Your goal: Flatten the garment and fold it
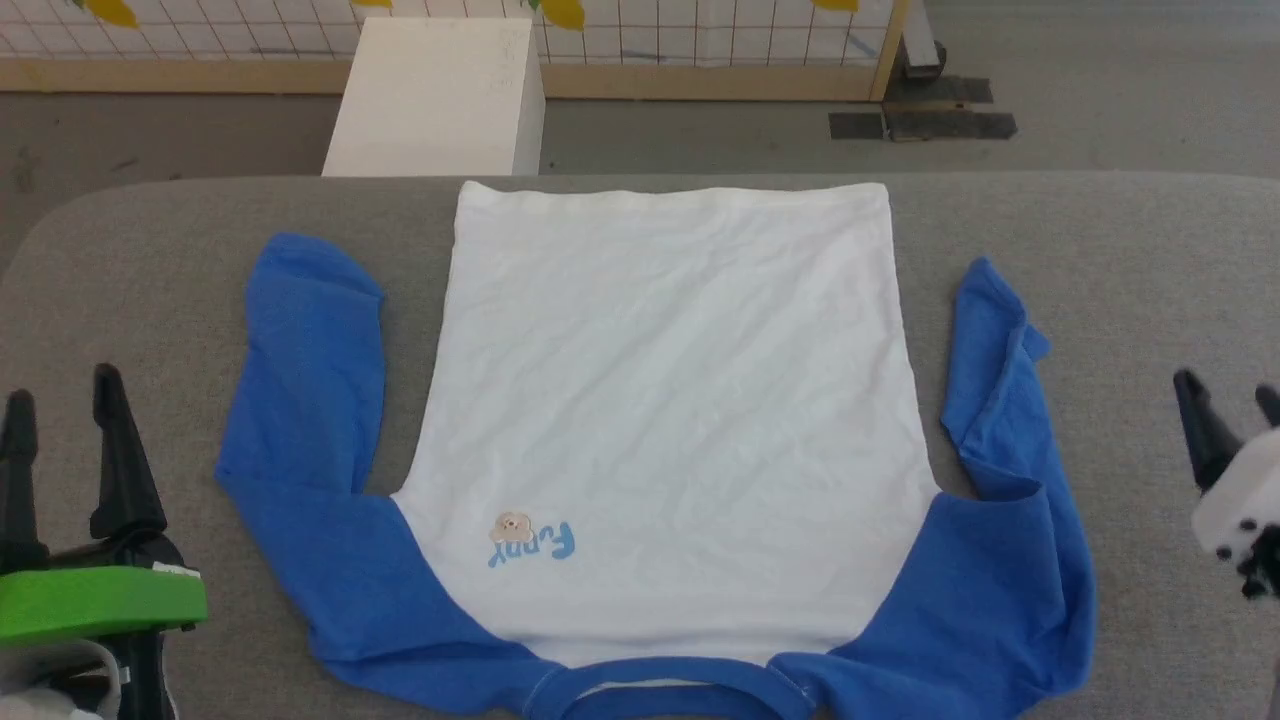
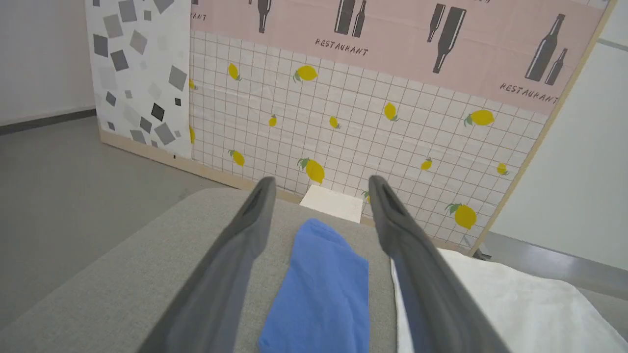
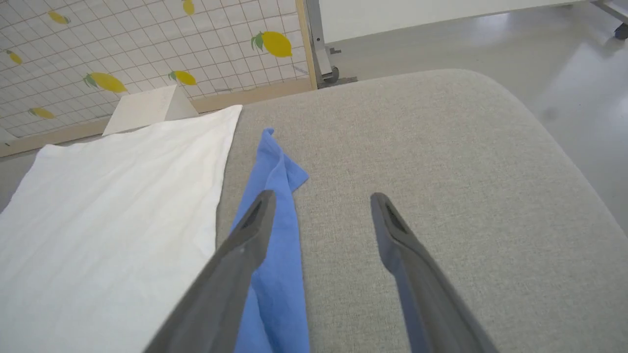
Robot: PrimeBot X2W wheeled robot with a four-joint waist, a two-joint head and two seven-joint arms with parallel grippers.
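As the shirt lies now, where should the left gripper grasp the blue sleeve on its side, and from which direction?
Probably the far cuff end of the left sleeve, approached from its outer edge, beside the open left gripper. That tip lies flat and free, apart from the white body.

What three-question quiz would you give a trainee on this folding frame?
1. True or false: in the head view, the raglan shirt lies with its neckband at the bottom.
2. The left gripper is: A) open, B) shut on a sleeve, C) shut on the hem.
3. Fill in: the bear patch sits beside blue ____.
Key: 1 true; 2 A; 3 lettering.
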